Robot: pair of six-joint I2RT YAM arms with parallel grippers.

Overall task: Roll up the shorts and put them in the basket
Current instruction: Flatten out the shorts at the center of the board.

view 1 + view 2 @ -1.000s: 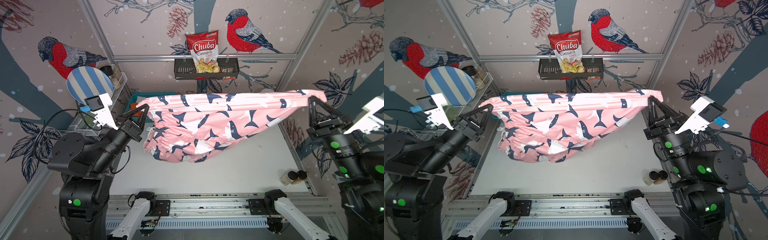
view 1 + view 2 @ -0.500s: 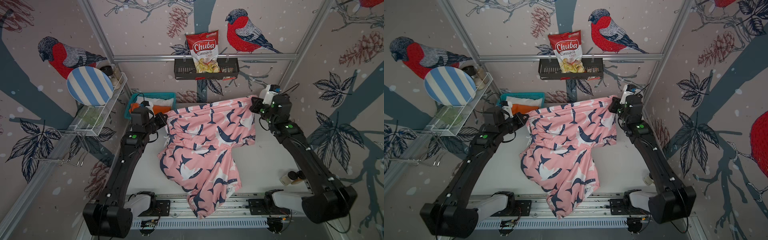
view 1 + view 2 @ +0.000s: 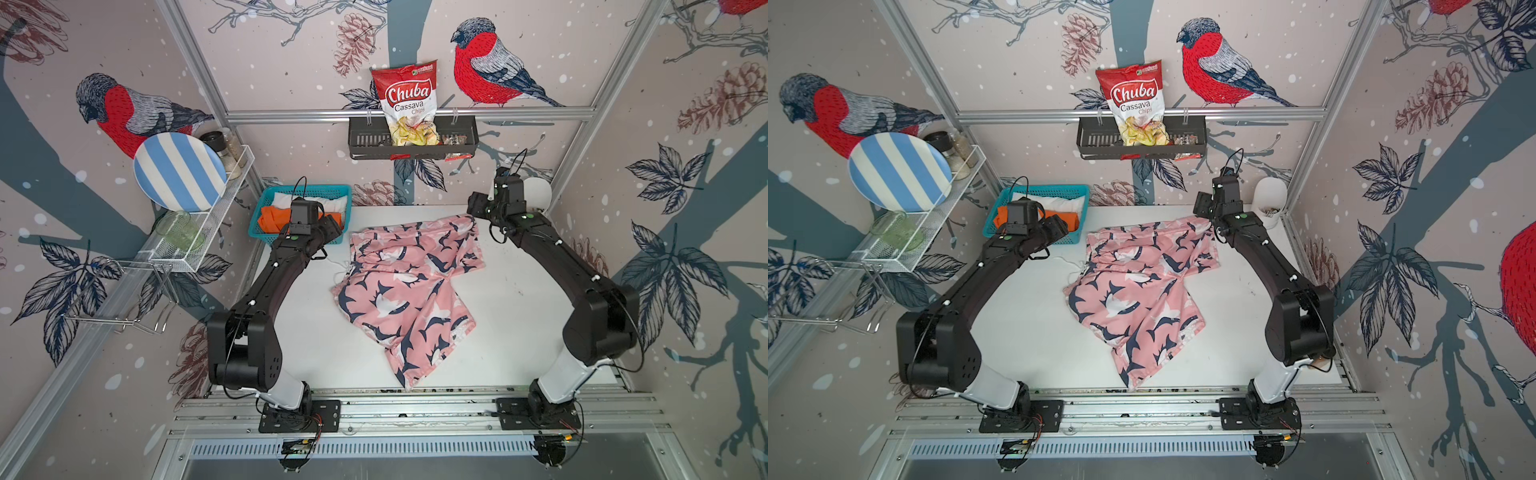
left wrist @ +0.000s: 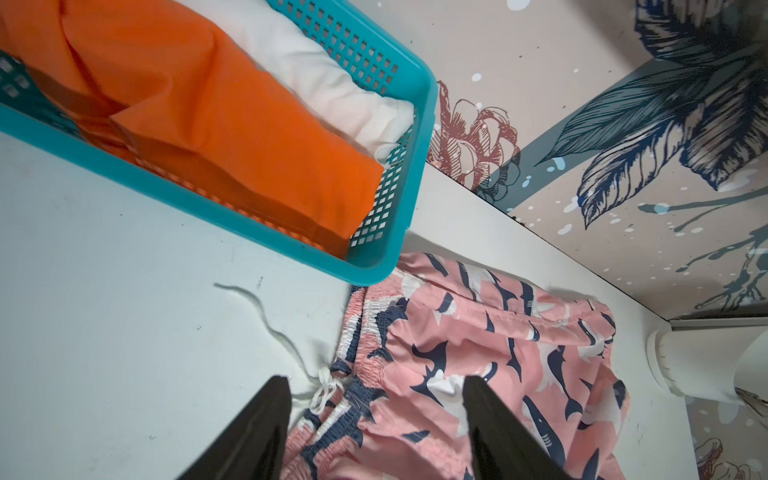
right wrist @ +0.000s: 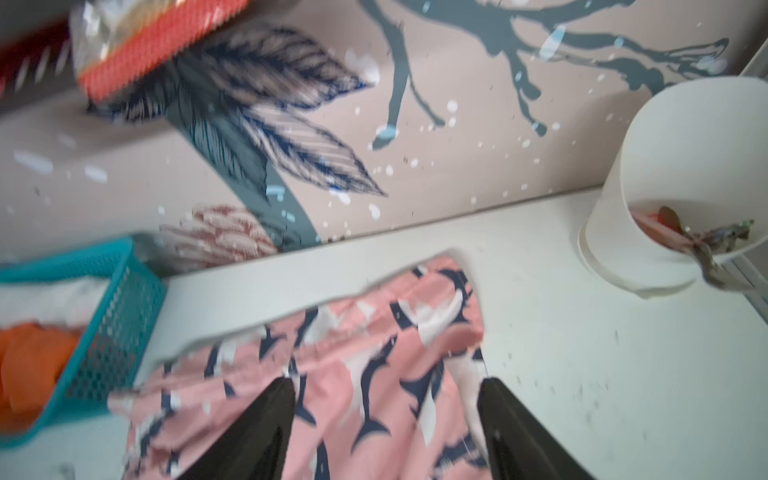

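Observation:
The pink shorts (image 3: 409, 282) (image 3: 1142, 286) with navy-and-white shapes lie loosely spread on the white table (image 3: 519, 291), waistband toward the back wall and one leg trailing to the front edge. My left gripper (image 3: 334, 230) (image 4: 374, 380) hangs open over the waistband's drawstring corner (image 4: 328, 386). My right gripper (image 3: 473, 205) (image 5: 384, 380) is open above the opposite waistband corner. Neither holds anything. The orange shorts (image 3: 282, 216) (image 4: 208, 124) and the white shorts (image 3: 332, 203) (image 4: 332, 83) sit in the teal basket (image 3: 307, 191) at the back left.
A white cup (image 3: 538, 195) (image 5: 685, 166) stands in the back right corner. A black wall basket (image 3: 457, 139) holds a chips bag (image 3: 409, 104) above the table. A wire rack (image 3: 199, 232) with a striped plate (image 3: 178, 172) hangs on the left wall.
A second ago both grippers held the pink shorts stretched high in the air. They came down to the back of the table, opened and let go; the shorts now lie on the table.

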